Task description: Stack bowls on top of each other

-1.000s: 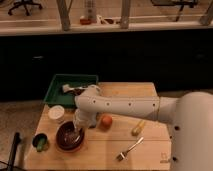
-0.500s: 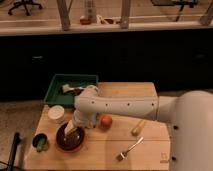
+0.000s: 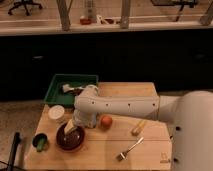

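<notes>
A dark reddish-brown bowl (image 3: 70,140) sits on the wooden table (image 3: 150,145) at the front left. I cannot tell whether it is one bowl or several nested. My gripper (image 3: 71,128) hangs right over the bowl's inside, at the end of the white arm (image 3: 120,107) that reaches in from the right.
A small white dish (image 3: 56,113) lies behind the bowl. A small green cup (image 3: 40,142) stands to its left. A rectangular green tray (image 3: 70,90) sits at the back left. An orange ball (image 3: 106,121), a wooden-handled tool (image 3: 138,128) and a fork (image 3: 130,149) lie to the right.
The gripper has stayed where it was over the bowl. The bowl and the other things have not moved.
</notes>
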Tool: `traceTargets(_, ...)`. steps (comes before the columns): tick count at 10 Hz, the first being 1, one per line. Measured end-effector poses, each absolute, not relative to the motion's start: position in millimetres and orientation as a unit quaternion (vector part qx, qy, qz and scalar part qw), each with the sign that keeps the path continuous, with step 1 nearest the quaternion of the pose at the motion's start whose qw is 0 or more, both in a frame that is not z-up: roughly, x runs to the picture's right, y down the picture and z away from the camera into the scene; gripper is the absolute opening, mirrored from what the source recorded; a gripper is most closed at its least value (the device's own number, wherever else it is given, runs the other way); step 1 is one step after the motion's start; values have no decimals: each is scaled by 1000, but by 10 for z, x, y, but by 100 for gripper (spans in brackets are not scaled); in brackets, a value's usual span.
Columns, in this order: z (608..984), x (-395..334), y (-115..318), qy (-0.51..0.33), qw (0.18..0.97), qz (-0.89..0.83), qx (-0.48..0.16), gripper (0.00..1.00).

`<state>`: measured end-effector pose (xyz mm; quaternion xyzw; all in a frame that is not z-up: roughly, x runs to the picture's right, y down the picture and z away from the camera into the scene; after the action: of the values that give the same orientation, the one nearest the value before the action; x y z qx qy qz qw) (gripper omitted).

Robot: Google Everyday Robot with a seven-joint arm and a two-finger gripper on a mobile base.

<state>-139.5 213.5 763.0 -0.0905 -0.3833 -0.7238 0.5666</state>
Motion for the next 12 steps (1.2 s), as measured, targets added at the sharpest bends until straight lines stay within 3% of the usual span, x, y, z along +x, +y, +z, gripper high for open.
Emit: traceTargets(12, 7577, -1430, 1878, -400, 557, -725, -62, 80)
